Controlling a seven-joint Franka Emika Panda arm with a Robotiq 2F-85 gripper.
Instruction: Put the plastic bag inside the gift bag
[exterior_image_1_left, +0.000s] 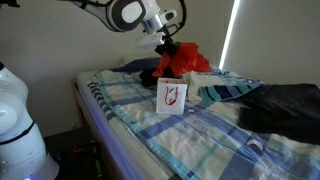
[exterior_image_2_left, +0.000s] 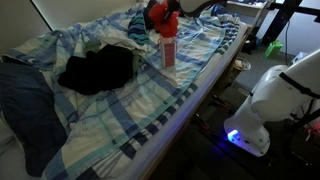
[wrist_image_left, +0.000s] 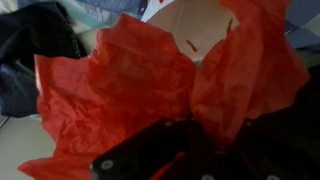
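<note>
Dim, low-res frames; daylight strip (exterior_image_1_left: 232, 30) glares top right; blue glow (exterior_image_2_left: 234, 137) low down; plastic bag (wrist_image_left: 120, 90) close-up soft, blurred.

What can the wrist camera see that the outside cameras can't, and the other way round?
Only the wrist view: the plastic bag's crinkles close up, with the gripper shut on it. Only an exterior view: the gift bag standing upright on the checked bedcover, red emblem facing out. Both: the red plastic bag and a dark cloth.
</note>
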